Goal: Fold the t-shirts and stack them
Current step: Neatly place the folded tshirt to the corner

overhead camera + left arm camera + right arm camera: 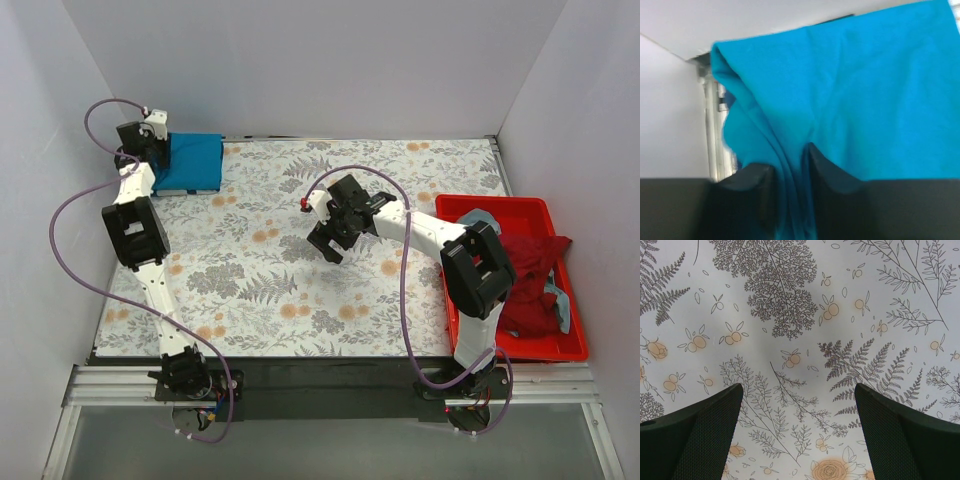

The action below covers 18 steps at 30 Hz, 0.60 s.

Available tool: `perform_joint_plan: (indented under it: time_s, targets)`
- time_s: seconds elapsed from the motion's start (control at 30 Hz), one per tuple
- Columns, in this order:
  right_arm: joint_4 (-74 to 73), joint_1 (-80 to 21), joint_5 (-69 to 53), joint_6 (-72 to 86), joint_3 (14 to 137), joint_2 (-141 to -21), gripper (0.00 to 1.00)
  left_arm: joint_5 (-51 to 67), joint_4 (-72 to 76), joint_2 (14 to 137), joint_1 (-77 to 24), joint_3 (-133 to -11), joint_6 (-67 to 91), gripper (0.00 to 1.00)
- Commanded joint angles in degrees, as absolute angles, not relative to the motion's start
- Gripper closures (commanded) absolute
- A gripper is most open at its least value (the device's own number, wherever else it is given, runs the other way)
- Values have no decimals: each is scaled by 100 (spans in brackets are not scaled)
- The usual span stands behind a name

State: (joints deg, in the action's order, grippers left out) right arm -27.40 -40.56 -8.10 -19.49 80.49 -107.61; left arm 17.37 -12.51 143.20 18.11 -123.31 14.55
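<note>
A folded teal-blue t-shirt (192,162) lies at the table's far left corner. My left gripper (160,150) is at its left edge, shut on a bunched fold of the teal cloth (790,165); the shirt fills the left wrist view. My right gripper (328,243) hovers open and empty over the middle of the table, its fingers (700,435) wide apart above the floral cloth. Dark red t-shirts (530,275) and a pale blue-grey one (478,217) lie crumpled in the red bin. A little navy cloth shows under the teal shirt.
The red plastic bin (560,350) stands at the table's right edge, beside my right arm. A floral tablecloth (270,270) covers the table. White walls close in the back and both sides.
</note>
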Motion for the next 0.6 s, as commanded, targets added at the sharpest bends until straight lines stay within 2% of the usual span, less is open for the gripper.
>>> perform_joint_plan:
  time_s: [0.0,0.07,0.13,0.3,0.47,0.5,0.57]
  targets:
    - [-2848,-4052,-888,-1951,8235,-10802,2,1258,-1098,14282,1890,-12585,1503,69]
    - [-2848,-4043,-870,-1960,8192,-10732,2,1108,-1177,14247,1942,-12883,1503,58]
    - [-2848,-4034,-844,-1969,8165,-10696,2,1011,-1213,14195,2021,-13051,1503,52]
    - [-2813,-3964,-896,-1908,8051,-10556,2,1168,-1195,13730,2197,-13166,1784,47]
    - [-2725,-3823,-1072,-1828,7849,-10372,2,1563,-1230,13360,2241,-12824,2179,49]
    - [-2707,-3815,-1090,-1828,7796,-10345,2,1695,-1257,13307,2233,-12719,2249,51]
    - [-2690,-3779,-1134,-1802,7752,-10284,2,1941,-1274,13149,2232,-12360,2407,62]
